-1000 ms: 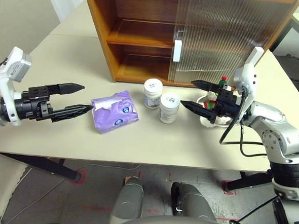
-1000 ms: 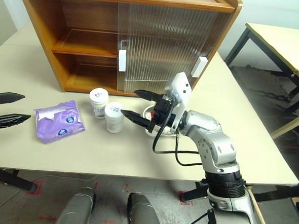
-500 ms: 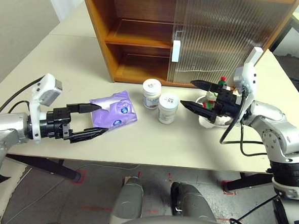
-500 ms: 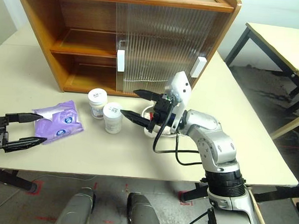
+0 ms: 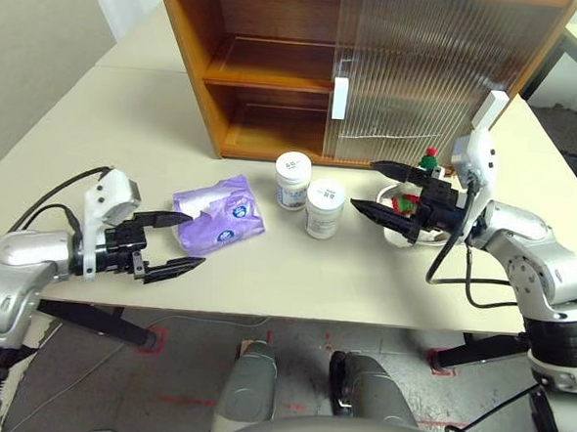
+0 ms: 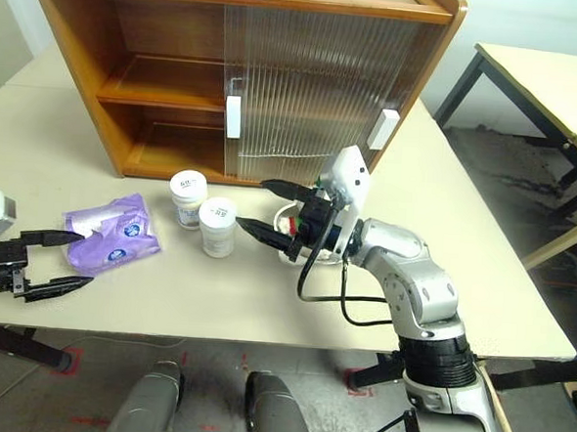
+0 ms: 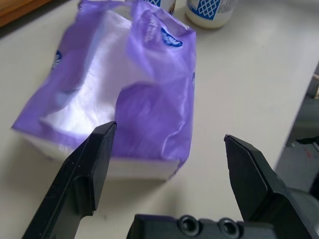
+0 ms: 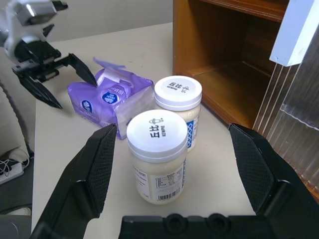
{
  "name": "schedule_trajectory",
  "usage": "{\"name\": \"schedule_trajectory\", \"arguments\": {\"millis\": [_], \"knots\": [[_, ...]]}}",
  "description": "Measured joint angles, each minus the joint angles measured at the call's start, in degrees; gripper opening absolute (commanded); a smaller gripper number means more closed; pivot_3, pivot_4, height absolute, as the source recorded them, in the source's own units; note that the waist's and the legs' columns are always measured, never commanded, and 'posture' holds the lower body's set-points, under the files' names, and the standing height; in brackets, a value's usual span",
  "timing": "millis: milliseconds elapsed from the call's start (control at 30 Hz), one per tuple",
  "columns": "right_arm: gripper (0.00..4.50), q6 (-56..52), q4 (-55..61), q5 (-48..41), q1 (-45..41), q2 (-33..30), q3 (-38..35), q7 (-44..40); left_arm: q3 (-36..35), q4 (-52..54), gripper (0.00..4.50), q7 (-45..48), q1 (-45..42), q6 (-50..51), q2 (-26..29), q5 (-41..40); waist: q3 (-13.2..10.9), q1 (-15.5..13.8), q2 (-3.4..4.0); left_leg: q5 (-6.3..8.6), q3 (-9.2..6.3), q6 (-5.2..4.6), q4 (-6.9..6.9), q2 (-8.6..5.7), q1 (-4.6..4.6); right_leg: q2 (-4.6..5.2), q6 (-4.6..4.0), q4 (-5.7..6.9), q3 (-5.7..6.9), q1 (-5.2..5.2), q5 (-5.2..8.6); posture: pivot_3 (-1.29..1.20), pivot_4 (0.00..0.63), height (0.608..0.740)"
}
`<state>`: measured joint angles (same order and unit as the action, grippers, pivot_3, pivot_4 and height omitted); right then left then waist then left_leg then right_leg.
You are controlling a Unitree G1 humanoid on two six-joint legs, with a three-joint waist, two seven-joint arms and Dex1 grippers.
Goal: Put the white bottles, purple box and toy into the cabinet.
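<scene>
Fingers of left gripper (image 5: pixel 180 240) spread wide, now lowered to tabletop beside purple box (image 5: pixel 218 215); right gripper (image 5: pixel 373 189) open, unmoved near white bottles (image 5: pixel 309 194).

A long pale cream table (image 5: pixel 295 275) stands on dark legs over a grey speckled floor (image 5: pixel 172 366) marked with small red tape corners just under its front edge. Off to the right, well apart, a second table (image 6: pixel 561 91) of the same cream top and black legs stands on a darker patch of floor, and behind it runs a plain white wall (image 6: pixel 536 21). At the far left a light beige wall (image 5: pixel 35 34) and a strip of white curtain (image 5: pixel 120 0) close the room, all under soft, even light.
</scene>
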<state>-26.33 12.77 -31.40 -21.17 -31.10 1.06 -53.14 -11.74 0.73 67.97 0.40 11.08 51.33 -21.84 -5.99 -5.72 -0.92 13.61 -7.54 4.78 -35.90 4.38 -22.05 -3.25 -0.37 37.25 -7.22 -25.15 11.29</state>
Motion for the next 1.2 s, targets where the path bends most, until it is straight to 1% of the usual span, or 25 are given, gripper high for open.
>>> {"name": "schedule_trajectory", "arguments": {"millis": [133,200,267,367,433,500,600,633,700,833,967,1200], "knots": [[4.50,0.0,0.1,0.0,0.3,-0.1,-0.1,0.1,2.4,-3.1,4.45,-2.6,-3.8,-3.7,-3.5,2.6,0.0,0.1,0.00,-0.13,0.01,-0.21,0.00,-0.01,0.00,-0.01,0.00,0.00,0.02,0.01,0.00,0.14,0.120,0.740],[4.50,0.0,0.2,0.0,0.5,-0.1,-0.2,0.4,3.9,-4.0,4.45,-3.8,-5.0,-5.0,-5.0,3.8,0.0,0.2,-0.03,-0.31,0.02,-0.51,-0.01,-0.01,-0.01,-0.02,0.01,0.00,0.03,0.02,0.01,0.13,0.119,0.740],[4.50,-0.2,0.7,0.0,0.5,-0.1,-0.2,0.9,4.3,-4.6,4.45,-4.1,-5.5,-5.4,-5.4,4.1,0.0,0.5,-0.04,-0.45,0.03,-0.74,-0.01,-0.02,-0.03,-0.12,0.04,-0.01,0.09,0.01,0.02,0.13,0.119,0.740],[4.50,-1.2,1.7,-0.2,0.2,-0.1,-0.2,1.9,4.3,-5.7,4.45,-4.0,-6.1,-5.6,-5.1,4.2,0.0,0.9,-0.04,-0.46,0.06,-0.76,-0.01,-0.03,-0.03,-0.31,0.07,-0.01,0.14,0.02,0.04,0.13,0.120,0.740],[4.50,-1.9,2.3,-0.2,-0.3,-0.1,-0.2,2.5,4.3,-6.1,4.06,-3.4,-6.3,-5.4,-4.4,4.2,0.0,1.1,-0.04,-0.46,0.09,-0.76,-0.01,-0.03,-0.02,-0.46,0.08,-0.01,0.21,0.02,0.03,0.13,0.120,0.740],[4.50,-2.3,2.5,-0.3,-0.5,-0.1,-0.2,2.9,4.3,-6.2,3.53,-2.7,-6.6,-5.1,-3.4,4.0,0.0,1.2,-0.04,-0.46,0.09,-0.76,-0.03,-0.03,0.00,-0.55,0.08,-0.01,0.18,0.05,0.03,0.13,0.121,0.740],[4.50,-2.8,2.6,-0.3,-0.5,-0.1,-0.2,3.2,4.3,-6.2,2.40,-2.1,-6.8,-4.6,-2.8,3.8,0.0,1.3,-0.04,-0.46,0.08,-0.76,-0.03,-0.02,0.04,-0.59,0.08,0.00,0.14,0.06,0.03,0.13,0.121,0.740],[4.50,-2.9,2.6,-0.3,-0.5,-0.1,-0.2,3.2,4.3,-6.2,2.12,-1.7,-6.8,-4.4,-2.6,3.7,0.0,1.4,-0.04,-0.46,0.05,-0.76,-0.02,-0.02,0.04,-0.62,0.08,0.00,0.14,0.06,0.03,0.13,0.121,0.740],[4.50,-2.9,2.6,-0.3,-0.5,-0.1,-0.2,3.2,4.3,-6.2,1.35,-0.5,-7.2,-3.9,-1.8,3.5,0.0,1.4,-0.04,-0.46,0.01,-0.76,-0.03,0.02,0.04,-0.68,0.08,0.00,0.13,0.06,0.03,0.14,0.120,0.740],[4.50,-2.9,2.6,-0.3,-0.5,-0.1,-0.2,3.1,4.2,-6.2,0.03,1.4,-8.6,-2.5,-0.1,2.4,0.0,1.5,-0.03,-0.44,-0.01,-0.75,-0.02,0.06,0.06,-0.70,0.07,0.00,0.10,0.06,0.03,0.14,0.119,0.740],[4.50,-2.9,2.5,-0.3,-0.5,-0.1,-0.2,3.0,4.3,-6.2,0.03,3.2,-11.1,-0.9,1.1,1.9,0.0,1.4,-0.04,-0.43,-0.05,-0.74,-0.02,0.07,0.02,-0.70,0.07,-0.01,0.06,0.05,0.03,0.14,0.118,0.740],[4.50,-2.8,2.5,-0.2,-0.6,0.3,-0.2,3.1,6.6,-6.1,0.03,8.3,-21.9,1.1,2.7,1.1,0.0,1.4,-0.05,-0.43,-0.14,-0.78,-0.03,0.10,-0.04,-0.70,0.05,-0.01,0.00,0.04,0.01,0.14,0.117,0.740]]}}
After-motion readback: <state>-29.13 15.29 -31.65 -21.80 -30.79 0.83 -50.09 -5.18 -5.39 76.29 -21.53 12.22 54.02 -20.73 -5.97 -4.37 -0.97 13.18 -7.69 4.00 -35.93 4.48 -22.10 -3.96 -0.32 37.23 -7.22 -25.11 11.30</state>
